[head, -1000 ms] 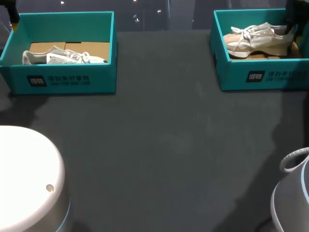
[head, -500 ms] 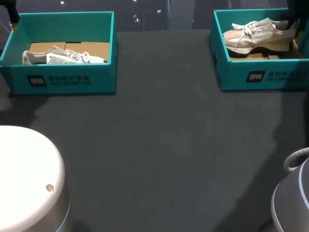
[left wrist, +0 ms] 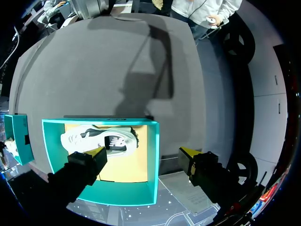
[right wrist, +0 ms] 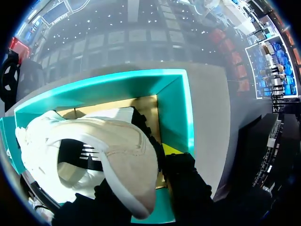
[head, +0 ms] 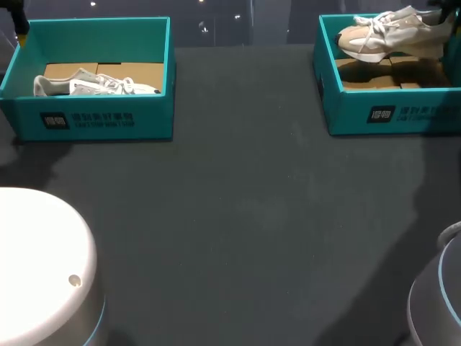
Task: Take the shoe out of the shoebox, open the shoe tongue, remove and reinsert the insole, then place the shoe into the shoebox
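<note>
1. Two teal boxes: the left shoebox (left wrist: 153,141) sits beneath our left gripper (left wrist: 142,156), and the right shoebox (right wrist: 174,108) beneath our right gripper (right wrist: 146,181).
2. The beige shoe (right wrist: 117,146) hangs above the right shoebox's floor, its heel clamped between our right gripper's fingers.
3. The white shoe (left wrist: 101,140) lies inside the left shoebox, just ahead of our left gripper, whose fingers are spread wide and touch nothing.

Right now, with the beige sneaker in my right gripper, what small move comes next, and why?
Probably raise the right gripper a little before moving sideways. It is shut on the heel of the beige sneaker, which hangs low over the teal shoebox, its sole near the rim, so it might catch.
</note>
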{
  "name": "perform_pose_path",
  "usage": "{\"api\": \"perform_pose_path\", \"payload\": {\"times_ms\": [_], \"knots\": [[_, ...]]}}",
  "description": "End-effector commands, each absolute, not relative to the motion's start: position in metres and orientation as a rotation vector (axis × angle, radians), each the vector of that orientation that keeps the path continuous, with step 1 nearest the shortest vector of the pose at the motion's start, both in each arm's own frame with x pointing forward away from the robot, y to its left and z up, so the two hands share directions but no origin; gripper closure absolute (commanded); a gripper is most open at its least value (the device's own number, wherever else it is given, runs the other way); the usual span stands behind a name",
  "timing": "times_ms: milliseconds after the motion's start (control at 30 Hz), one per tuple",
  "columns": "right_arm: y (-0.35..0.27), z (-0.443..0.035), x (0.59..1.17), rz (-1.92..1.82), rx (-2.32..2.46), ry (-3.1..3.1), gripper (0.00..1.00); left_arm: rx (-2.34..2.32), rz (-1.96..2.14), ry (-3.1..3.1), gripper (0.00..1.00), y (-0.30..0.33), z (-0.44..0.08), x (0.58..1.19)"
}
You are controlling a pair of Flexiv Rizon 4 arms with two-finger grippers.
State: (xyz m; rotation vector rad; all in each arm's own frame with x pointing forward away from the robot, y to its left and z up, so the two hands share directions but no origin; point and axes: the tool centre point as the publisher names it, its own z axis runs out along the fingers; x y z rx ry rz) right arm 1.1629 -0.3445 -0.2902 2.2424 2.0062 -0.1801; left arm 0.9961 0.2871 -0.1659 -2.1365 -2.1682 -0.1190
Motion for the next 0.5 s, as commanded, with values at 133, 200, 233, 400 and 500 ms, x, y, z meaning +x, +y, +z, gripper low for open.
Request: {"api": "perform_pose_path", "payload": {"times_ms": [133,200,233,400,500], "knots": [[-0.345,-0.254,1.161,-0.191,2.235,1.996,1.00,-2.137,-0.122,-2.168,0.00,0.287,-0.166,0.995],[-0.344,-0.243,1.161,-0.191,2.226,2.002,1.00,-2.137,-0.122,-2.168,0.00,0.287,-0.166,0.995],[-0.343,-0.237,1.161,-0.190,2.220,2.003,1.00,-2.137,-0.122,-2.168,0.00,0.287,-0.166,0.995],[-0.338,-0.205,1.158,-0.170,2.186,1.994,1.00,-2.137,-0.122,-2.168,0.00,0.287,-0.166,0.995],[-0.334,-0.185,1.156,-0.167,2.150,1.993,1.00,-2.137,-0.122,-2.168,0.00,0.287,-0.166,0.995]]}}
